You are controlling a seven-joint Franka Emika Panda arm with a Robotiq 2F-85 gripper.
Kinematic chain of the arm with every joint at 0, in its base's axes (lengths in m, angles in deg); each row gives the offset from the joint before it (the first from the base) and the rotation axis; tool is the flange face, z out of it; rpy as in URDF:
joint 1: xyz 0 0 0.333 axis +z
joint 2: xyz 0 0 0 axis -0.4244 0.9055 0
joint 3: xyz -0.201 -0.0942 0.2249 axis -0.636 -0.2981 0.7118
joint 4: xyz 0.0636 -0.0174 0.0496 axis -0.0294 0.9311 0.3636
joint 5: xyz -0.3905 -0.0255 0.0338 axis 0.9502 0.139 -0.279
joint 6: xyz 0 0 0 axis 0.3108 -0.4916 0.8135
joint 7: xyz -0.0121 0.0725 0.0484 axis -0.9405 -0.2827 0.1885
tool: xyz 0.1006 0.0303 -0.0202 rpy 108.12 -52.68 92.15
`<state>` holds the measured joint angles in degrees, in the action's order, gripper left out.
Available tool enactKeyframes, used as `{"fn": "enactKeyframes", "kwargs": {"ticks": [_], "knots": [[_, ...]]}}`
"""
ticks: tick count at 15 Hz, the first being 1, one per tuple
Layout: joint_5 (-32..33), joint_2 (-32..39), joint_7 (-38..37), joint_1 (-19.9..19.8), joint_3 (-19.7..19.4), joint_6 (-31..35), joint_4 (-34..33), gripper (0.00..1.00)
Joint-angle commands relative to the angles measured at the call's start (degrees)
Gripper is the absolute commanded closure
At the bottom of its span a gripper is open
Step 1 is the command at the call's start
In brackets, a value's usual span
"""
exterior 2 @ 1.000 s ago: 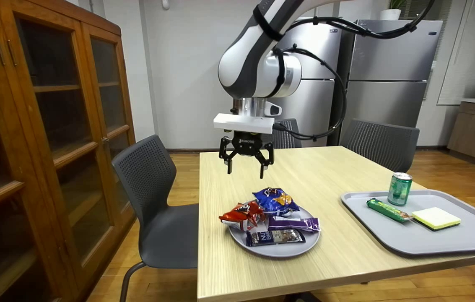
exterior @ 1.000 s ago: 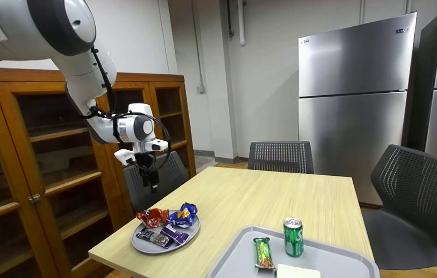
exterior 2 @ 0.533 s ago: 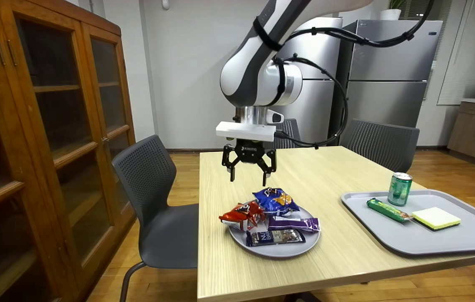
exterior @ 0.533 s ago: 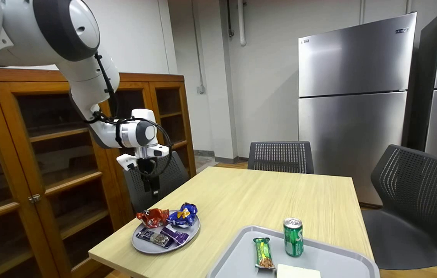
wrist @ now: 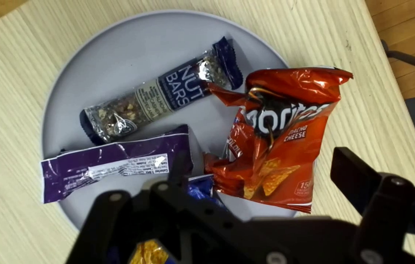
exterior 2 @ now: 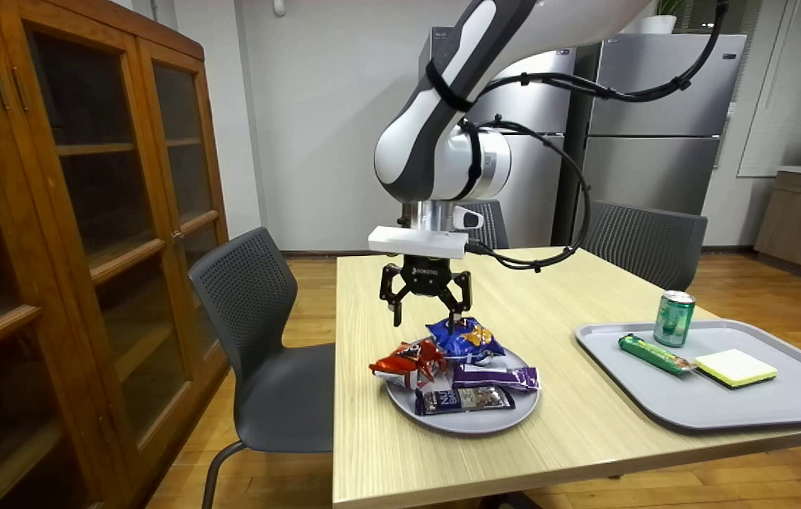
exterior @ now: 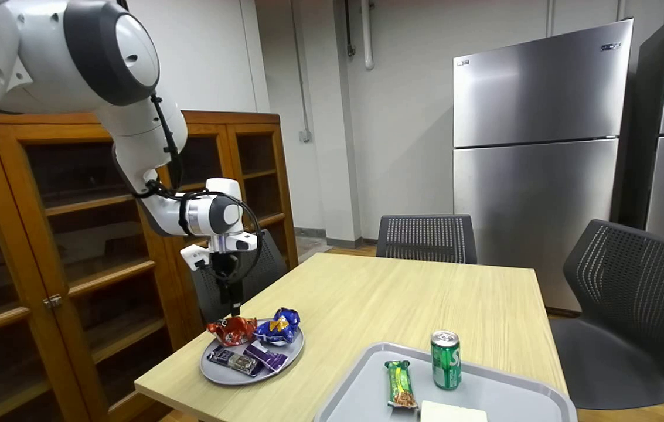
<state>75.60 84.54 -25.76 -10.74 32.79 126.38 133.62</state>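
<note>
Fingers [wrist: 352, 179] hang spread near the red Doritos bag [wrist: 284, 141].

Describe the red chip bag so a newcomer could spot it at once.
On the pale table sits a round gray plate. Beside the blue chip bag, partly over the plate's rim, lies the red chip bag, the only red package there.

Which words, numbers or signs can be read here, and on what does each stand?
"Doritos": red bag
"NACHO CHEESE": red bag
"15", next unclear: red bag
"NUT BARS": nut bar
"ALMOND CASHEW PECAN": nut bar
"ROBOTIQ": gripper
"S", rest unclear: green can
Mostly too small or blurred: purple wrapper, blue bag, green wrapper, refrigerator labels.
</note>
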Motion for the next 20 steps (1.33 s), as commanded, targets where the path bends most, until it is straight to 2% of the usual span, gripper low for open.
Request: {"fn": "enactKeyframes", "kwargs": {"ticks": [1, 8, 18, 19, 20], "knots": [[-2.0, 0.7, -0.3, 0.0, 0.0, 0.2, -0.3, 0.00], [-2.9, 1.4, -0.5, 0.3, -0.1, 0.8, 0.5, 0.00], [-3.4, 3.1, 0.4, 0.4, 0.2, 5.3, 0.6, 0.00], [-3.3, 3.1, 0.3, 0.5, 0.2, 5.6, 0.6, 0.09], [-3.3, 3.2, 0.3, 0.5, 0.1, 6.0, 0.6, 0.26]]}}
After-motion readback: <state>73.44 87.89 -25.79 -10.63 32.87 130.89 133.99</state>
